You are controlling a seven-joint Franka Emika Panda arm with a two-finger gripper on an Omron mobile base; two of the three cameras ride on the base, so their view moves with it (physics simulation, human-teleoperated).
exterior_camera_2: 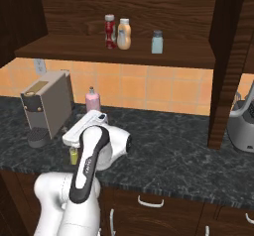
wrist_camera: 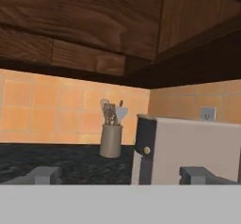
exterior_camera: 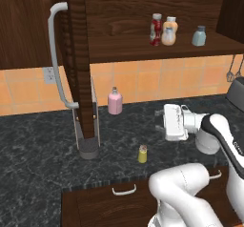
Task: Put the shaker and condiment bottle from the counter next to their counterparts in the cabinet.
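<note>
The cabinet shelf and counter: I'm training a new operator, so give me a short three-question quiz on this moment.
1. True or false: the condiment bottle stands on the cabinet shelf.
2. Which task item is on the counter? A) the shaker B) the orange-and-cream bottle
3. Fill in: the pink bottle stands on the ____.

Key: 1 true, beside the orange-and-cream bottle. 2 A, the shaker. 3 counter.

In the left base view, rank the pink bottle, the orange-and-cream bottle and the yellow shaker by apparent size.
1. pink bottle and orange-and-cream bottle: look alike, no ranking.
2. yellow shaker: smallest, though nearest the camera.
</note>
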